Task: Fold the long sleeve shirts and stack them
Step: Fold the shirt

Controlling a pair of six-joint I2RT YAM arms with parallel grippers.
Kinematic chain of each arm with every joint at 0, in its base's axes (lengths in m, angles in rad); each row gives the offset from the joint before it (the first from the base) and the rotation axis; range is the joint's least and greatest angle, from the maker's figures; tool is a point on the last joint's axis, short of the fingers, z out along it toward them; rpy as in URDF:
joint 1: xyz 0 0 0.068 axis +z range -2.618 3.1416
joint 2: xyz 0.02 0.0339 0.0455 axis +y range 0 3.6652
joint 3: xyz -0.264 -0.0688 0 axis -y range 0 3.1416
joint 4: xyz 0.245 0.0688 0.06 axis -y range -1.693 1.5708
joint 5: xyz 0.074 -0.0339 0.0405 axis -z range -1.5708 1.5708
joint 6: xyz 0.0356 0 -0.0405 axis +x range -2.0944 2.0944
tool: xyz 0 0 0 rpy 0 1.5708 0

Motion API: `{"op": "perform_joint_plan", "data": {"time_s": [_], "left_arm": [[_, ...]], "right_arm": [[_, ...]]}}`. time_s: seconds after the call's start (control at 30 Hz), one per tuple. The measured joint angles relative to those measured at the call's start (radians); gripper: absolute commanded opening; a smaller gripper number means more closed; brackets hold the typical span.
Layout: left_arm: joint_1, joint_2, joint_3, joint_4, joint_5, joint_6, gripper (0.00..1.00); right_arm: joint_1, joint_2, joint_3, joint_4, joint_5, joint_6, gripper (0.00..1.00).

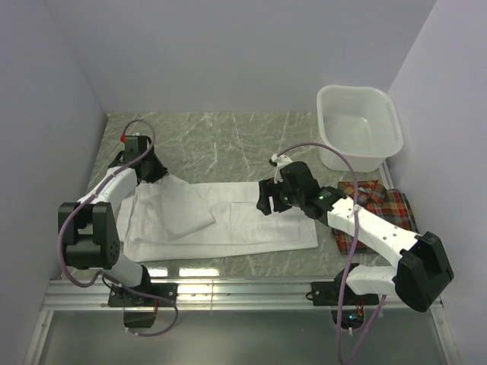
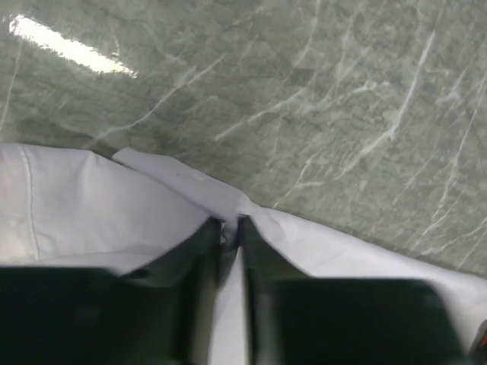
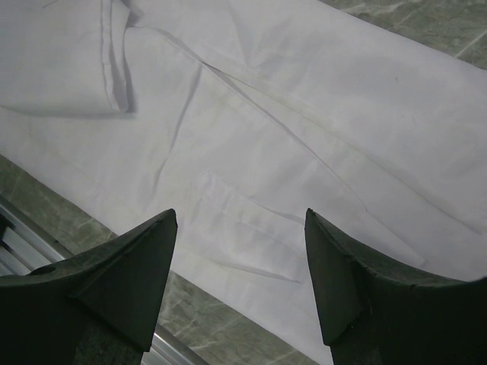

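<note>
The white shirt (image 1: 228,220) lies spread flat across the middle of the table, with one part folded over at its left (image 1: 179,209). My left gripper (image 1: 152,173) is at the shirt's far left corner and is shut on a pinch of white cloth (image 2: 228,220). My right gripper (image 1: 265,199) hovers open and empty over the shirt's right part, its fingers (image 3: 133,266) wide apart above the cloth (image 3: 289,152). The plaid shirt (image 1: 384,209) lies crumpled at the right, partly under my right arm.
A white plastic basin (image 1: 358,125) stands at the back right. Purple walls close in the left, back and right sides. A metal rail (image 1: 243,293) runs along the near edge. Bare marble (image 1: 228,144) shows behind the white shirt.
</note>
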Motion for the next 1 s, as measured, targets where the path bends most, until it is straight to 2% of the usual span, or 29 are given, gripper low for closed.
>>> {"op": "perform_joint_plan", "data": {"time_s": [0.03, 0.07, 0.2, 0.3, 0.43, 0.63, 0.83, 1.0], "left_arm": [[-0.001, 0.000, 0.000, 0.005, 0.008, 0.011, 0.03], [-0.003, -0.002, 0.000, 0.010, 0.016, 0.019, 0.00], [-0.043, -0.027, 0.000, 0.023, 0.045, 0.069, 0.01], [-0.129, -0.079, 0.000, 0.032, 0.082, 0.128, 0.01], [-0.258, -0.194, 0.000, 0.071, 0.216, 0.217, 0.01], [-0.297, -0.343, -0.023, 0.099, 0.447, 0.386, 0.00], [-0.365, -0.352, -0.060, 0.006, 0.598, 0.608, 0.00], [-0.422, -0.352, -0.061, -0.093, 0.659, 0.774, 0.01]], "right_arm": [[0.000, -0.001, 0.000, 0.000, 0.000, 0.000, 0.75], [0.000, -0.003, 0.000, 0.000, 0.000, 0.000, 0.75], [0.001, -0.011, 0.001, -0.001, 0.001, 0.001, 0.75], [0.001, -0.019, 0.010, -0.016, 0.008, 0.008, 0.75], [0.001, -0.035, 0.050, -0.042, 0.012, 0.014, 0.75], [0.001, -0.045, 0.142, -0.045, -0.037, -0.007, 0.76], [0.001, -0.024, 0.200, -0.037, -0.157, -0.082, 0.77], [0.001, 0.027, 0.272, -0.039, -0.240, -0.193, 0.78]]}}
